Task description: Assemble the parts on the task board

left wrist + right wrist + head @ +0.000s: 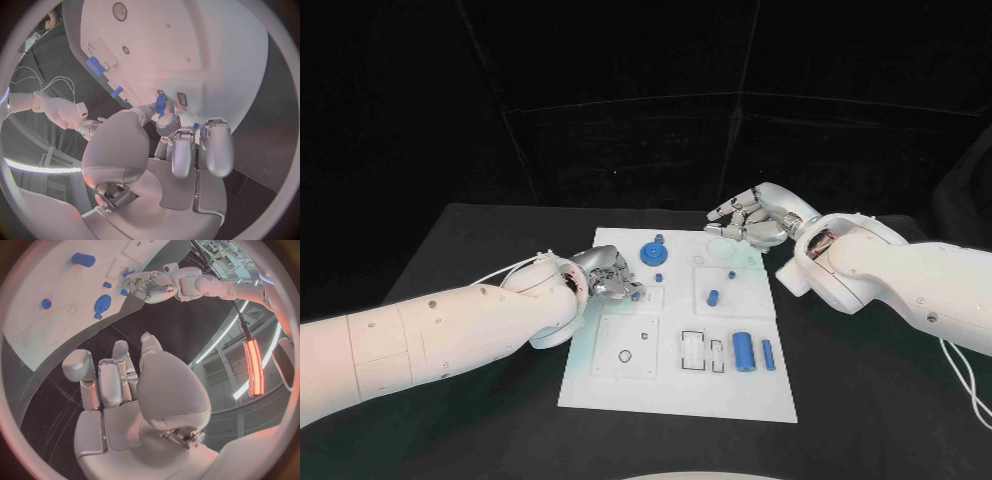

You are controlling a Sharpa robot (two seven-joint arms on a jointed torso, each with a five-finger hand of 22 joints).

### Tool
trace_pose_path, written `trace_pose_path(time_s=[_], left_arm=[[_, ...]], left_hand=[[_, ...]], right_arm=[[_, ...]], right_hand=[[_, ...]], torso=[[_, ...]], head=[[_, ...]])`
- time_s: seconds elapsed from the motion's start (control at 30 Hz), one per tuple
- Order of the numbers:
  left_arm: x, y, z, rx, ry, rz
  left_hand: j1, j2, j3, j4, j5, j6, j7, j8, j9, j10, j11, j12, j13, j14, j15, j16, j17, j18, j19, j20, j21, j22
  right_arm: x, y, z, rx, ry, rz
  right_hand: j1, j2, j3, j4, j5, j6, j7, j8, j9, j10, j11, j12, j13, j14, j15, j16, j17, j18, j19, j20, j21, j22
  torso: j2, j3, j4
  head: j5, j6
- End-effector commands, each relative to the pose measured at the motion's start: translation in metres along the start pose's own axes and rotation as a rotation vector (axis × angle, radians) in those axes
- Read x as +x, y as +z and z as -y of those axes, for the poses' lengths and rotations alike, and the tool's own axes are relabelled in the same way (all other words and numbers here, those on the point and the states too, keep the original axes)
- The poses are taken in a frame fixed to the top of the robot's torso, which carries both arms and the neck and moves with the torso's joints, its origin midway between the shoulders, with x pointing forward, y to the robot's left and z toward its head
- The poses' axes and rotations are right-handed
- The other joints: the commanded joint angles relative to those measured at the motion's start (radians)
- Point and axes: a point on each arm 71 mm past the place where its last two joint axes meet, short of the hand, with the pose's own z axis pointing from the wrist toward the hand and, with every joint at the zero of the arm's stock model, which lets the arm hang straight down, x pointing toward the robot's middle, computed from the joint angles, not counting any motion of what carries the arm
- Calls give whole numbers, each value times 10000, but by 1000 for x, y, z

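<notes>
This is a robotics lab or test cell, not a home or shop. A black desk (473,225) stands against black curtains (632,90), carrying only a white task board (682,385) with small blue parts (744,350), worked by white robot arms (430,335). The right wrist view shows long strip lights (253,357) on a high ceiling and loose cables (206,255) overhead.

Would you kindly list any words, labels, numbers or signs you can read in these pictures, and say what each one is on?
None can be read: the task board, the blue parts and both arms bear no legible text.
</notes>
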Motion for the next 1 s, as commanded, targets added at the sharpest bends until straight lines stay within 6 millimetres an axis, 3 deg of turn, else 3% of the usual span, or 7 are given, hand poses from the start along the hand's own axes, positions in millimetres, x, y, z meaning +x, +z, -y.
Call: trace_pose_path(time_s=[0.03,1.0], left_arm=[[0,0,0,-45,117,-61],[8,0,-2,-245,-173,-1156]], left_hand=[[103,5,1715,-1656,32,29,-20,16,-3,87,-12,86,37,1019,-48,32,2634,-129,154,-17,19,8],[-48,-104,1676,-1601,-3,84,-69,-9,-11,32,-33,-58,-130,1019,-54,32,2634,-128,151,-21,13,8]], right_arm=[[0,0,-2,-103,-25,-39],[1,2,-1,-79,-29,-94]], right_hand=[[-9,96,-77,-3,48,-65,10,43,10,-53,-21,-44,-9,234,52,-38,-9,163,-71,-32,-58,-8],[-24,118,-92,0,56,-61,10,51,12,-52,-21,-36,-11,221,53,-83,-64,179,-117,-30,-107,-94]], torso=[[-7,0,6],[-9,5,10]], head=[[-13,-9],[-36,-49]])
